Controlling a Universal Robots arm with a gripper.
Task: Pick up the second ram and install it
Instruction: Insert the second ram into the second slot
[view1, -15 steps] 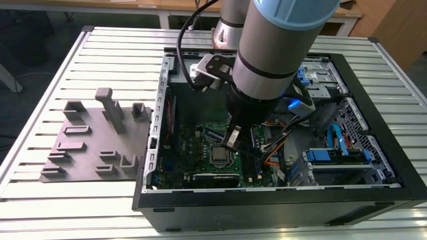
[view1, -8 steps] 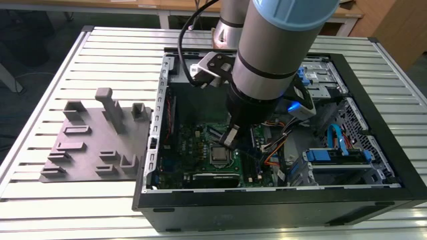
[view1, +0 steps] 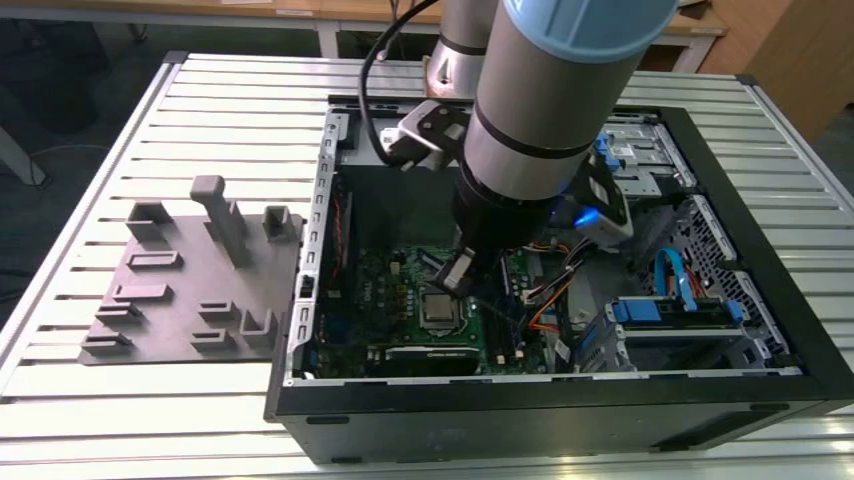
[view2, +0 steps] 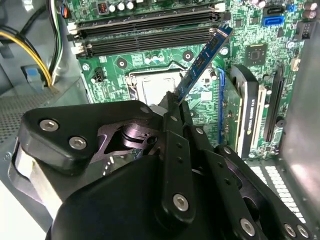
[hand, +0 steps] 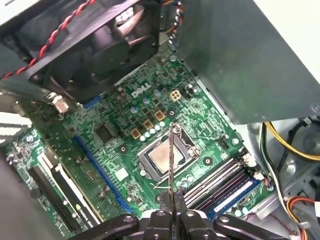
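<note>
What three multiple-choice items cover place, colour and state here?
1. Where is the second ram? A fully installed; B held above the motherboard; C lying flat on it.
2. Motherboard colour? A green; B red; C white.
3. The gripper is: A open; B shut on nothing; C shut on the second ram.
Answers: 1B, it hangs clear above the board in both wrist views; 2A, the board is green; 3C, the gripper clamps its end.
</note>
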